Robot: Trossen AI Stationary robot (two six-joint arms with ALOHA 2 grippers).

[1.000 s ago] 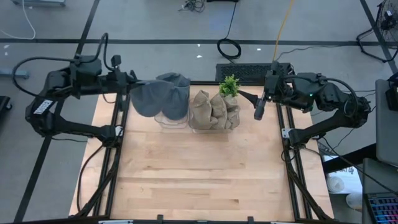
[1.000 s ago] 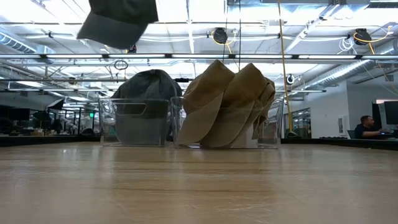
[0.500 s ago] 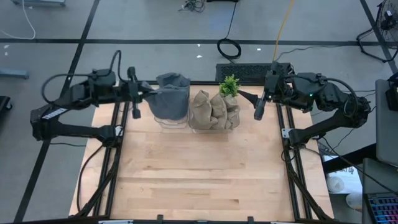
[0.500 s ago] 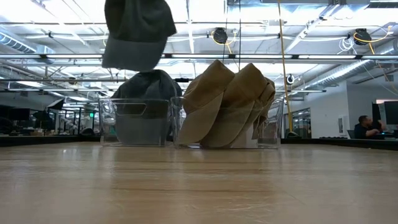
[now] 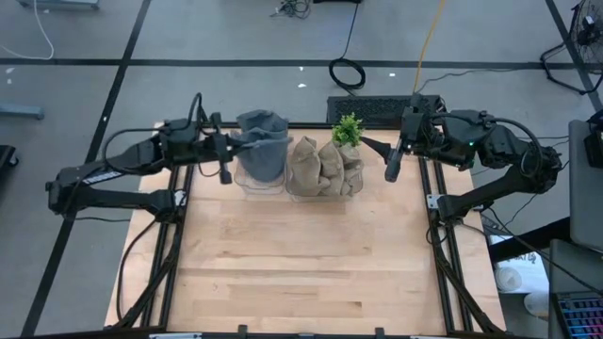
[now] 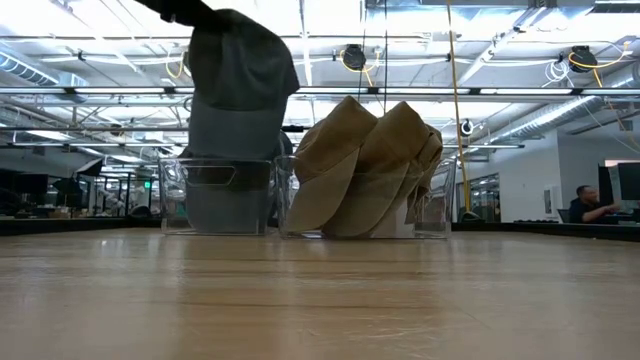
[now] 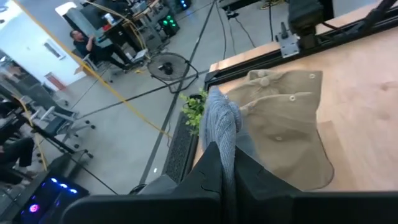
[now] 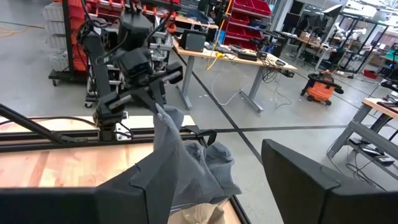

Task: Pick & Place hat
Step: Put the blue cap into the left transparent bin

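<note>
Pinching grey hat (image 5: 261,151) in left fingers (image 5: 233,143) above clear bin (image 6: 216,195), right fingers (image 5: 381,148) spread

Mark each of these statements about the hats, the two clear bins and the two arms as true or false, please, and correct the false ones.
1. The left gripper holds a grey hat above the left clear bin. True.
2. The tan hats lie loose on the bare table. False: they stand packed in the right clear bin.
3. The right gripper grips a tan hat. False: it hangs open and empty beside the right clear bin.
4. A small green plant stands at the far edge of the table, behind the tan hats. True.
5. The left clear bin is empty. False: it already contains grey fabric.
</note>
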